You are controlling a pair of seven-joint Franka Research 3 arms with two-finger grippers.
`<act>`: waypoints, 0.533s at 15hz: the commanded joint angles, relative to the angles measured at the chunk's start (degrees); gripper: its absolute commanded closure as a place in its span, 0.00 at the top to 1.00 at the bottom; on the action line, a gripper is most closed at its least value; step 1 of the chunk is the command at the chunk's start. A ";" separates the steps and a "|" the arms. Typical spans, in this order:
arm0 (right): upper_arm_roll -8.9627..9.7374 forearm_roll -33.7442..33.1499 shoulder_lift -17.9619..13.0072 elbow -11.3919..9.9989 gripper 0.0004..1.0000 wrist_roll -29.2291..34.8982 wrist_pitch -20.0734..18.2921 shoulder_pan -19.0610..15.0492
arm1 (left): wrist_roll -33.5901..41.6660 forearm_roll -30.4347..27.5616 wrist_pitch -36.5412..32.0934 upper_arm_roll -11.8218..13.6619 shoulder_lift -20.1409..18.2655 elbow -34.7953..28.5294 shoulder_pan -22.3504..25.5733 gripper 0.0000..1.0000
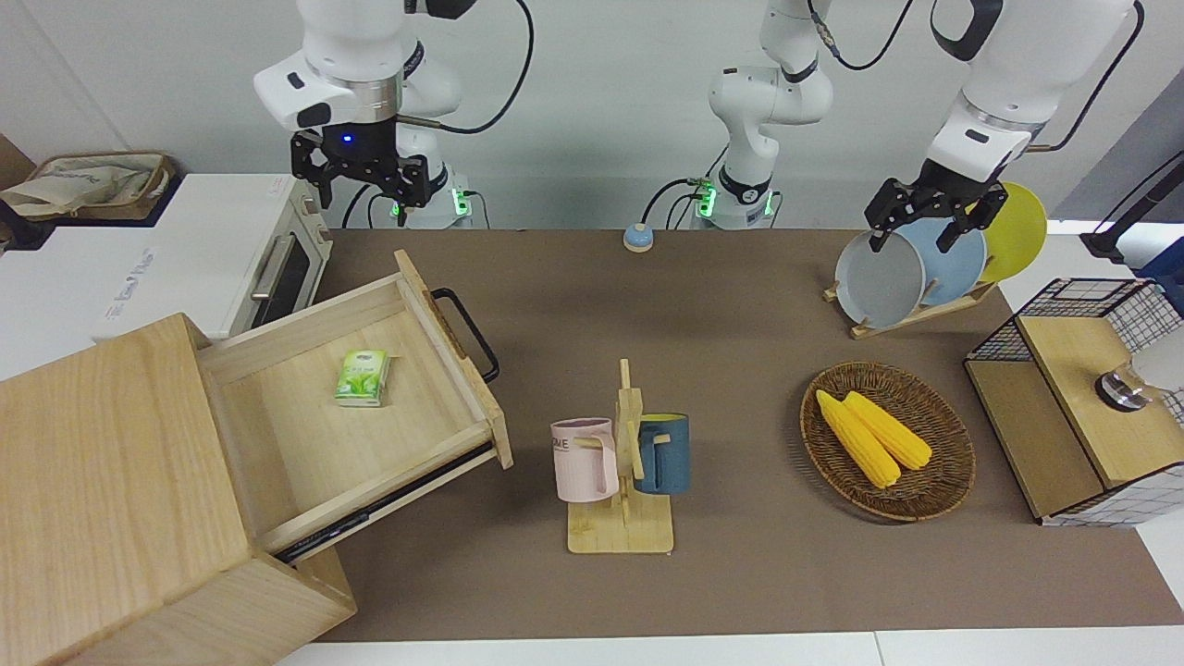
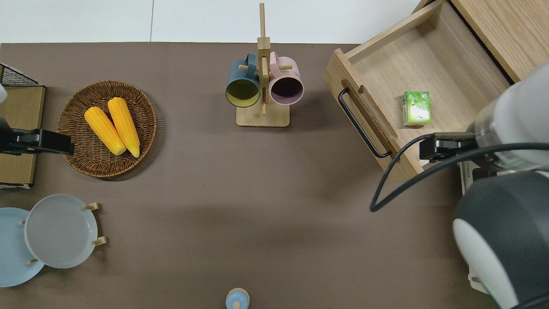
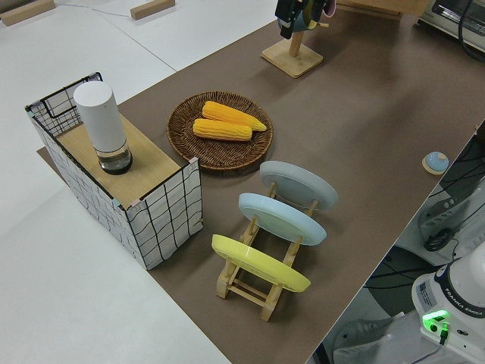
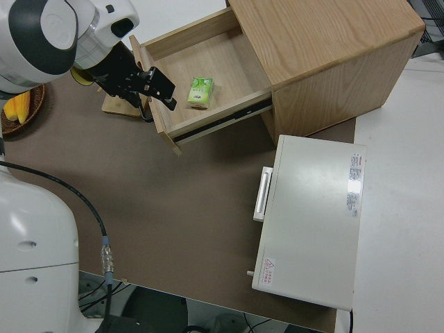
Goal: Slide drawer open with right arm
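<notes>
— Where is the drawer (image 1: 314,425)?

— It is at the right arm's end of the table. It sticks far out of the big wooden cabinet (image 1: 102,462). Its black handle (image 1: 467,333) points toward the middle of the table. A small green packet (image 1: 363,377) lies flat inside it.

— What is the right gripper (image 1: 363,192) doing?

— It hangs high in the air, well apart from the handle. From above it sits over the drawer's corner closest to the white toaster oven (image 1: 185,259). Its fingers are spread and hold nothing. A small blue light glows on its wrist. The left arm (image 1: 994,111) is parked.

— What does the table look like?

— A brown mat (image 1: 721,314) covers most of it, with a white strip along the edge farthest from the robots. In the middle stands a wooden mug rack (image 1: 622,532) with a pink mug (image 1: 585,460) and a blue mug (image 1: 666,453) hanging on it. Toward the left arm's end lies a round woven basket (image 1: 943,490) with two yellow corn cobs (image 1: 874,435) in it. Nearer to the robots than the basket, plates (image 1: 879,277) stand on edge in a wooden holder. A wood box with black wire sides (image 1: 1073,407) sits at the very end. A little blue button (image 1: 637,239) rests close to the robots.

— And the room?

— The wall (image 1: 601,55) by the robots is plain white.
</notes>
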 commanded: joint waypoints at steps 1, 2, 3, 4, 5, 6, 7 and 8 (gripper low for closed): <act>0.96 6.42 -1.38 -1.59 0.98 -3.49 1.60 -6.72 | 0.40 0.78 0.06 0.94 0.69 1.12 -0.99 1.00; 0.96 7.74 -1.56 -2.02 0.98 -4.71 2.12 -8.13 | 0.40 0.78 0.06 0.94 0.69 1.12 -0.99 1.00; 0.96 8.54 -1.65 -2.72 0.98 -5.68 2.39 -9.19 | 0.40 0.78 0.06 0.94 0.69 1.12 -0.99 1.00; 0.96 9.59 -1.82 -3.86 0.98 -5.95 3.70 -10.42 | 0.40 0.78 0.06 0.94 0.69 1.12 -0.99 1.00; 0.96 9.86 -2.60 -5.96 0.98 -6.04 5.97 -11.47 | 0.40 0.78 0.06 0.94 0.69 1.12 -0.99 1.00; 0.87 9.95 -3.66 -8.85 0.98 -5.96 8.26 -11.92 | 0.40 0.78 0.06 0.94 0.69 1.12 -0.99 1.00; 0.61 10.04 -3.84 -9.93 0.98 -5.52 9.24 -11.92 | 0.40 0.78 0.06 0.94 0.69 1.12 -0.99 1.00; 0.26 10.39 -3.84 -10.55 0.98 -5.43 9.60 -11.84 | 0.40 0.78 0.06 0.94 0.69 1.12 -0.99 1.00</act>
